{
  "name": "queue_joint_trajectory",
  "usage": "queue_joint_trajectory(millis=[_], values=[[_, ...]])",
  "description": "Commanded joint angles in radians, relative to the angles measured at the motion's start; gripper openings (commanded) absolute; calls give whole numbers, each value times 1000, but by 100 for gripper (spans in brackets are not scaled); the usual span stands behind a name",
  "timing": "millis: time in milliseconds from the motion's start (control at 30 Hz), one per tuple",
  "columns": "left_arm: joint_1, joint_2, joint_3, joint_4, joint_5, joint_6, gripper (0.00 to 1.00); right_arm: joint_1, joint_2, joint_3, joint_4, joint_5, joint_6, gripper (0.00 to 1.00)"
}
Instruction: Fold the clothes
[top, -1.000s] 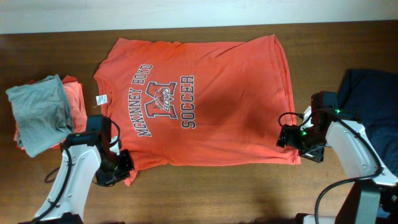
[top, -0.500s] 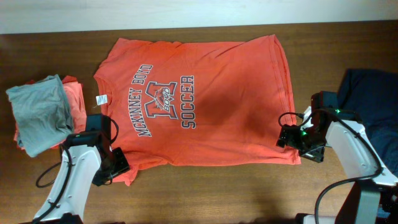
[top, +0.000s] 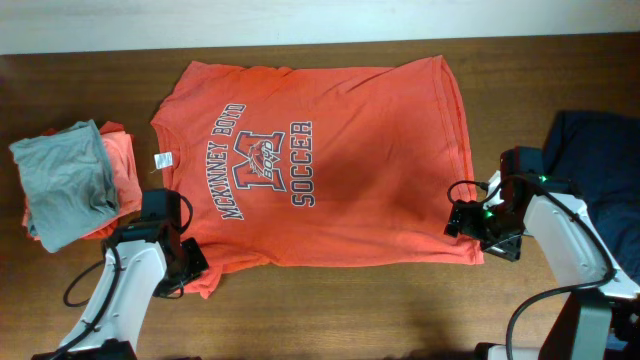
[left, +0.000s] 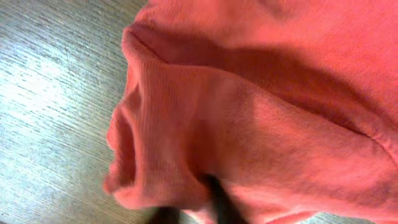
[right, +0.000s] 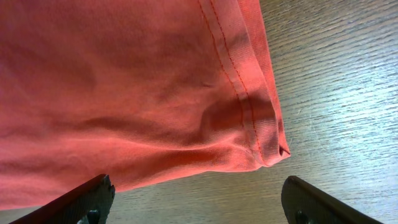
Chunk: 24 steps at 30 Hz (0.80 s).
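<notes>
Shirt: a large orange-red cotton T-shirt (top: 350, 170) with dark-and-white varsity lettering lies spread flat, print up, in the middle of the dark wooden counter (top: 340, 320), its collar toward 9 o'clock and its hem toward 3 o'clock.
Left claw: my left claw (top: 195, 268) sits at 7 o'clock of the shirt, on the near sleeve. It is narrowed right down and pinches a bunch of sleeve fabric.
Left wrist view: the sleeve cloth is puckered into a lump over my dark fingers (left: 214, 198), which are blurred and mostly hidden by it.
Right claw: my right claw (top: 462, 222) is at 4 o'clock of the shirt, over the hem. It is spread wide and holds nothing.
Right wrist view: my two fingers (right: 81, 198) stand at the lower corners, and the stitched hem corner lies flat on the counter between them, apart from both.
Stack: a small grey folded shirt (top: 62, 180) rests on folded orange cloth (top: 122, 160) at 9 o'clock, beside the collar.
Edge: a dark navy blue garment (top: 600, 150) lies at 3 o'clock, beyond my right arm.
</notes>
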Motion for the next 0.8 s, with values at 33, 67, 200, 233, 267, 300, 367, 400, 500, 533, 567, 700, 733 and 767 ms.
queue_joint_trajectory(millis=[33, 67, 200, 233, 267, 300, 367, 400, 500, 533, 567, 700, 733, 767], values=[[0, -16, -1, 5, -12, 17, 0, -3, -5, -6, 0, 12, 5, 91], [0, -17, 6, -2, -3, 24, 0, -3, -5, -6, 0, 12, 5, 91], [0, -54, 121, -134, 48, 40, 0, -3, -5, -6, 0, 12, 5, 91], [0, -69, 151, -161, 49, 44, 0, -3, -5, -6, 1, 12, 5, 91], [0, -86, 182, -187, 50, 47, 0, -3, -5, -6, 1, 12, 5, 91], [0, -103, 209, -209, 50, 47, 0, -3, -5, -6, 1, 12, 5, 91], [0, -142, 258, -250, 50, 47, 0, -3, -5, -6, 1, 12, 5, 91], [0, -160, 273, -268, 50, 47, 0, -3, -5, -6, 0, 12, 5, 91], [0, -209, 283, -299, 50, 47, 0, -3, -5, -6, 0, 13, 5, 91], [0, -219, 283, -311, 50, 47, 0, -3, -5, -6, 0, 13, 5, 91], [0, -226, 283, -321, 50, 47, 0, -3, -5, -6, 1, 13, 2, 91], [0, -228, 282, -344, 50, 46, 0, -3, -5, -6, 8, 24, 1, 91], [0, -228, 282, -347, 50, 46, 0, -3, -5, -6, 8, 39, 2, 91], [0, -228, 282, -348, 50, 46, 0, -3, -5, -6, 8, 53, 2, 91]])
